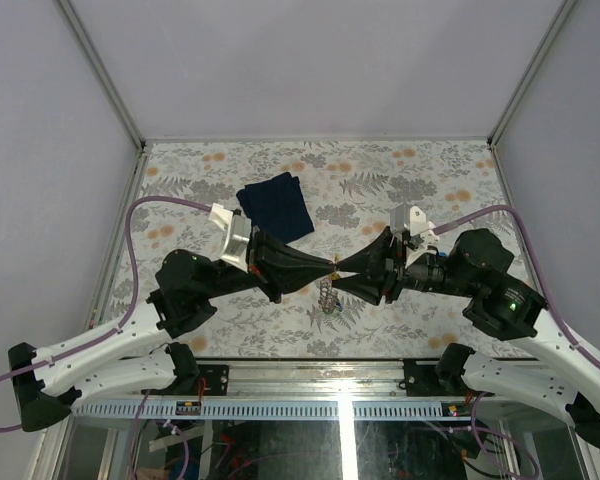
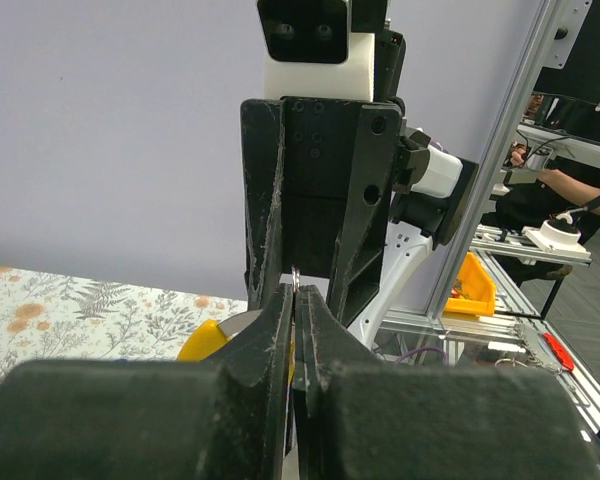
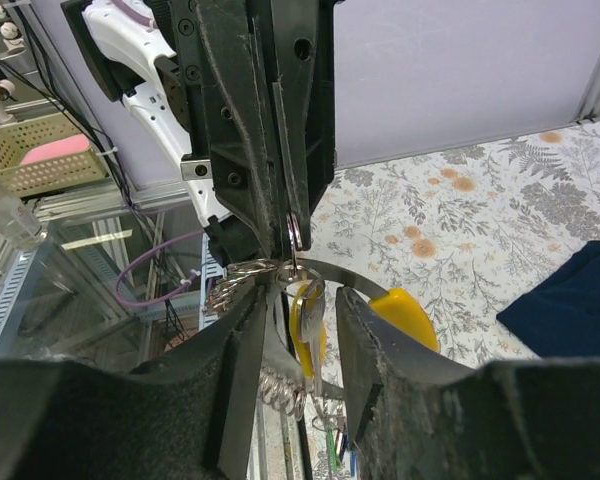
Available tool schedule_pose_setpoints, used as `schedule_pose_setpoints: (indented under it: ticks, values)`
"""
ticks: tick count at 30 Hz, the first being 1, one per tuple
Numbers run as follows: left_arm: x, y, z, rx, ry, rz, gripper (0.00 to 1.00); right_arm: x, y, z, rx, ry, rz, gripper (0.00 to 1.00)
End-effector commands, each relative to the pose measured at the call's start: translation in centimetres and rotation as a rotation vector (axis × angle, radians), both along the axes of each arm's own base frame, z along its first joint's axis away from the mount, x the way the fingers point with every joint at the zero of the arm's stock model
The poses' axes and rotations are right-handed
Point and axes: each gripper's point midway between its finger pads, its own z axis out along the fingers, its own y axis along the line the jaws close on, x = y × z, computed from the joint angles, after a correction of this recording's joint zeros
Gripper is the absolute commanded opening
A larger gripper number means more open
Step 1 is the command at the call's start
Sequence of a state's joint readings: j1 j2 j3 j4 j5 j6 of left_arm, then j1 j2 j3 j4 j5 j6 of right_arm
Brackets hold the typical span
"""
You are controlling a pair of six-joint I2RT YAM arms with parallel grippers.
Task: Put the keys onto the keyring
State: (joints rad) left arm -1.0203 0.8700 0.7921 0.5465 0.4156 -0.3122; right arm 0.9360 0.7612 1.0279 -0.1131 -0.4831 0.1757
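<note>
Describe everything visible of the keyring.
The keyring is a thin silvery wire loop, metal by its look. It is up in the air, edge-on, pinched between the shut fingers of the left end effector. The keys, one yellow-tagged, dangle under it between the fingers of the open right end effector. Much of the loop is hidden.

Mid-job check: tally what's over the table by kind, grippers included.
Grippers: 2 (left gripper, right gripper)
Keyring: 1
Bunch of keys: 1, single keys too tangled to count
Navy cloth: 1
Total: 5
</note>
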Motion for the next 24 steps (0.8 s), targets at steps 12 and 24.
schedule_pose_setpoints:
  ticks: [12, 24]
  values:
    - [-1.1, 1.3, 3.4, -0.114, -0.068, -0.016, 0.0, -0.3, -1.2, 1.9, 0.034, -0.05, -0.03, 0.04]
    - [-1.0, 0.8, 3.0, -0.095, -0.061, -0.025, 0.0, -0.2, -2.3, 3.7, 0.045, -0.086, -0.071, 0.04]
